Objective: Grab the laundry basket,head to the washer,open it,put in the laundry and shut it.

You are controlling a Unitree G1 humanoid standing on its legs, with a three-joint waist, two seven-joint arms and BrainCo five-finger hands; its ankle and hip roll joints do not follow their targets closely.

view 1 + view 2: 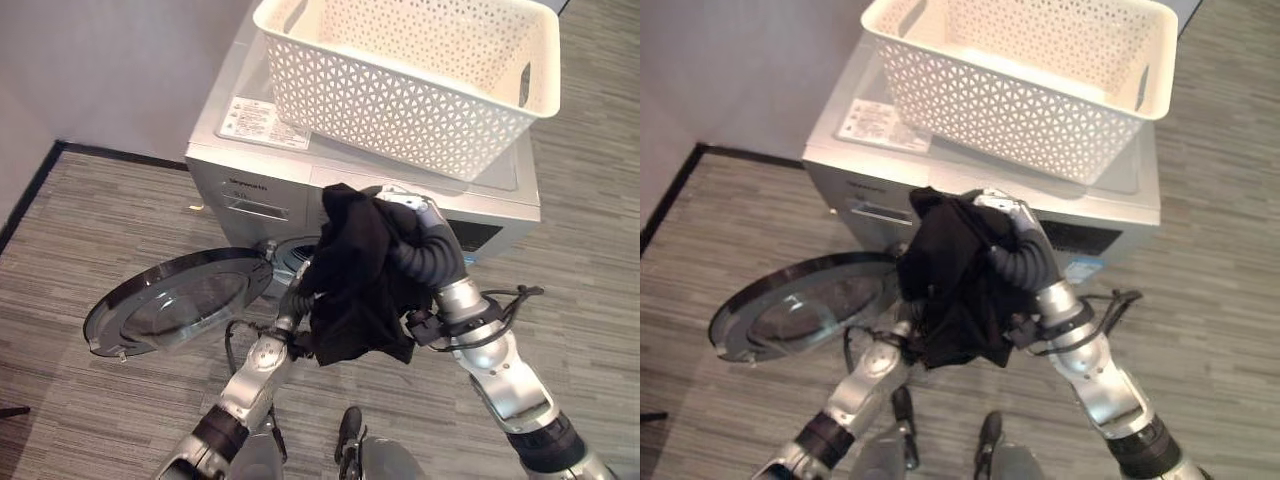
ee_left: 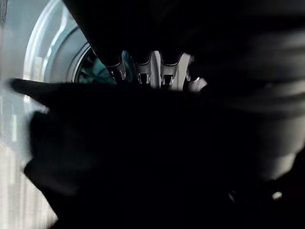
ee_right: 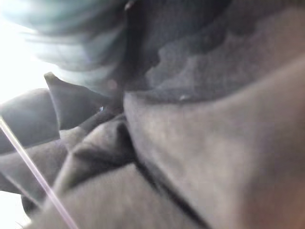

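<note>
A black garment [image 1: 355, 280] hangs bunched in front of the silver washer [image 1: 250, 185], just before its drum opening [image 1: 290, 255]. My right hand [image 1: 428, 238] is shut on the garment's top, coming in from the right. My left arm reaches up from below, and my left hand [image 2: 143, 76] is behind the cloth near the drum mouth. The washer's round door [image 1: 175, 300] stands swung open to the left. The white lattice laundry basket [image 1: 410, 70] sits on top of the washer and looks empty. In the right wrist view, dark cloth [image 3: 181, 157] lies right against the hand.
A grey wall [image 1: 120, 70] with a dark skirting runs behind and to the left of the washer. Wood-pattern floor [image 1: 90, 210] lies around it. The open door takes up the space at lower left of the machine.
</note>
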